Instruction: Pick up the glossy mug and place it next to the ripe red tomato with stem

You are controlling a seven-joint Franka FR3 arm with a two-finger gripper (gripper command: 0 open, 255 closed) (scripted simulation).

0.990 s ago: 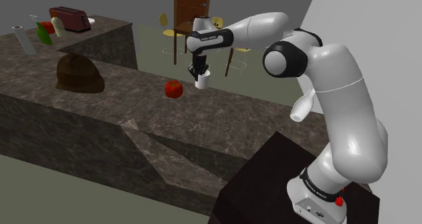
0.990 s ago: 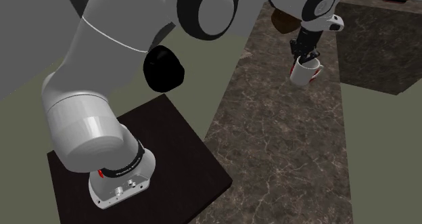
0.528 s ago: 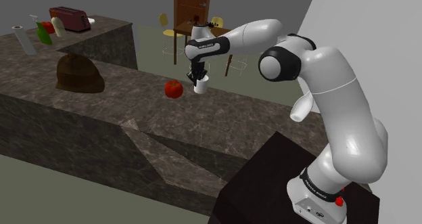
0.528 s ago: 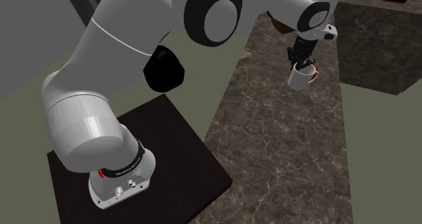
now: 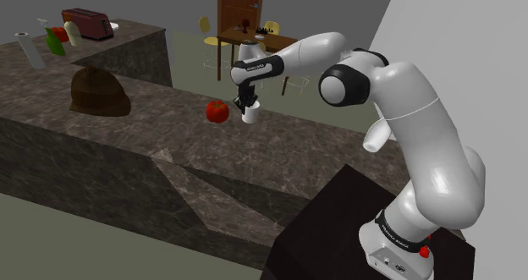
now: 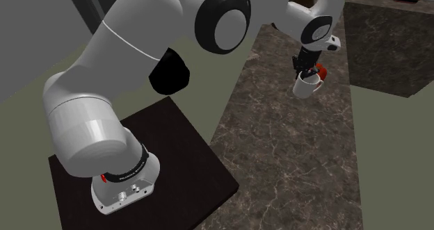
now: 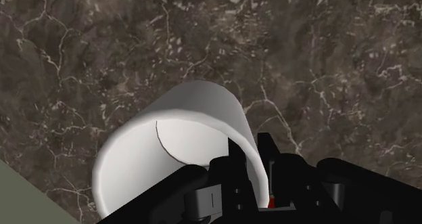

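White mug (image 5: pixel 250 114), one, clamped at rim between fingers of black gripper (image 5: pixel 247 101). Mug over dark marbled counter (image 5: pixel 169 143), just beside single red tomato (image 5: pixel 217 111), on shoulder view's right. One red toaster (image 5: pixel 87 22) on far counter. Lettering on arm base ring (image 5: pixel 398 233) unreadable.

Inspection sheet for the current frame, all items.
Surface: dark veined stone counter, one level, turning a corner to a far section.
Job's things: white mug tilted, in the gripper; red tomato on the counter, at the shoulder view's left of the mug and apart from it.
Clutter: brown lump, dark red toaster, green bottle, grey bottle.
Grippers: gripper shut on the mug's rim.
Cables: nothing seen.
Surroundings: wooden door, yellow chairs, black stand.
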